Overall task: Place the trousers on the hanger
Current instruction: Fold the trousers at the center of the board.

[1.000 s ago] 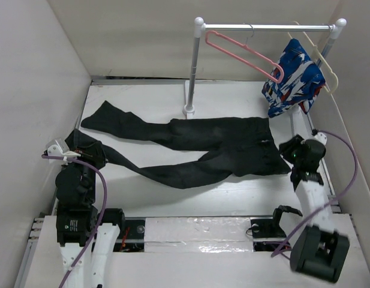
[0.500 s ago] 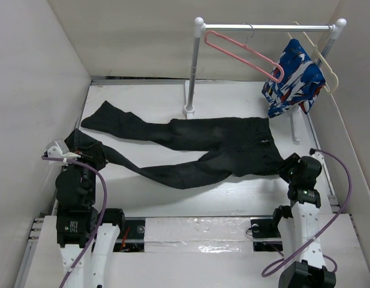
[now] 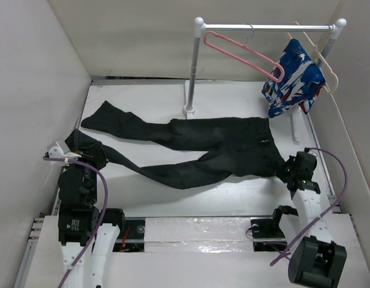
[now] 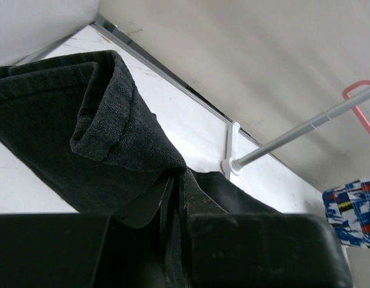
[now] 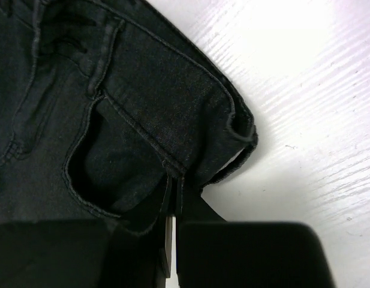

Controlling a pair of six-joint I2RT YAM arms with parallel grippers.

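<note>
Both arms have a hold on the trousers (image 3: 220, 141), one at each end, which suits a long limp garment that would sag and drag if lifted from one point. The left fingers (image 4: 143, 207) are pressed together on the cuff of the nearer leg; the hem folds up and over just ahead of their tips, lifted high off the counter (image 3: 149, 99). The right fingers (image 5: 193, 211) pinch the corner of the waistband, with the pocket opening just to their left and bare counter to their right. Whether they catch both layers of the waistband or only the top one is hard to tell from the wrist view.

Between the two grips the trousers lie flat and spread but for the raised nearer leg, the second leg running off beyond the left fingers towards the back wall. The hanger (image 3: 244, 54), pink and thin, hangs empty on the rail (image 3: 262, 27), well above and beyond both sets of fingers, nearer the right ones. The patterned garment (image 3: 292, 78) hangs just beside it, so the lift probably needs to stay left of that cloth.
</note>
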